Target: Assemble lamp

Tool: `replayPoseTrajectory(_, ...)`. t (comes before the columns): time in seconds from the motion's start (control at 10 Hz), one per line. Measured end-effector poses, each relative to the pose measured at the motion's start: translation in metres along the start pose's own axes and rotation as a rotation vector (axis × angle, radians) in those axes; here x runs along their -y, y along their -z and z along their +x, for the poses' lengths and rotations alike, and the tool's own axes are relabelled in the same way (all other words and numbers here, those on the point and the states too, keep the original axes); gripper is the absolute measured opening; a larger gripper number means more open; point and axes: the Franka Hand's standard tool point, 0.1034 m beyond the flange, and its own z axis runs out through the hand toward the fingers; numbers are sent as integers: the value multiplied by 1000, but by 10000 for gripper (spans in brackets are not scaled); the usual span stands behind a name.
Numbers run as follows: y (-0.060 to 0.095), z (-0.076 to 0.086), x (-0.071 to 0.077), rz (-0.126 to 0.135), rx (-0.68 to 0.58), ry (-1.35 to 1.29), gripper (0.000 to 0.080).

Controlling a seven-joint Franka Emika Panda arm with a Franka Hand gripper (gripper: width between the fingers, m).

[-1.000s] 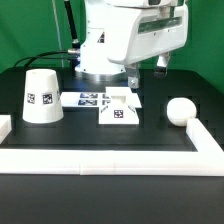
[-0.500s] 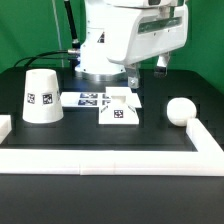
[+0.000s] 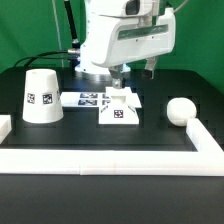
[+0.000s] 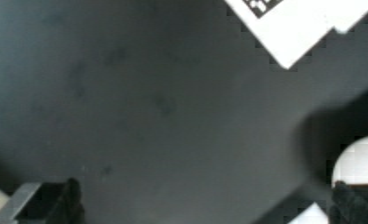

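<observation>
Exterior view first: the white cone shade (image 3: pixel 41 96) stands wide end down toward the tabletop (image 3: pixel 150 135) edge on the exterior view's left, its tag facing the camera. The square stepped base (image 3: pixel 119 108) sits mid-tabletop. The ball bulb (image 3: pixel 180 110) is well apart from it, toward the exterior view's right edge. The end effector (image 3: pixel 134 72) hangs above bare table beside the base, jaws wide, holding nothing. The marker board (image 3: pixel 85 99) lies just beside the base, and a white rail (image 3: pixel 100 158) lines the near edge.

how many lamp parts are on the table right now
3: the shade stands at the exterior view's left, the base in the middle by the marker board, the bulb at the right. None seems hidden.
</observation>
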Motion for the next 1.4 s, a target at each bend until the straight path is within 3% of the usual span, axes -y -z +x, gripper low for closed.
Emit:
replayPoseTrajectory(0.2, -9, -18, 1, 0, 5, -34, 700)
replayPoseTrajectory(0.5, -8, -15, 1, 0, 2, -80, 700)
replayPoseTrajectory(0.8, -10, -21, 1, 2, 6, -312, 700)
replayPoseTrajectory(1.2, -20, -47, 23, 15, 23, -646, 700)
replayPoseTrajectory(1.4, -24, -60, 26, 21, 30, -681, 700)
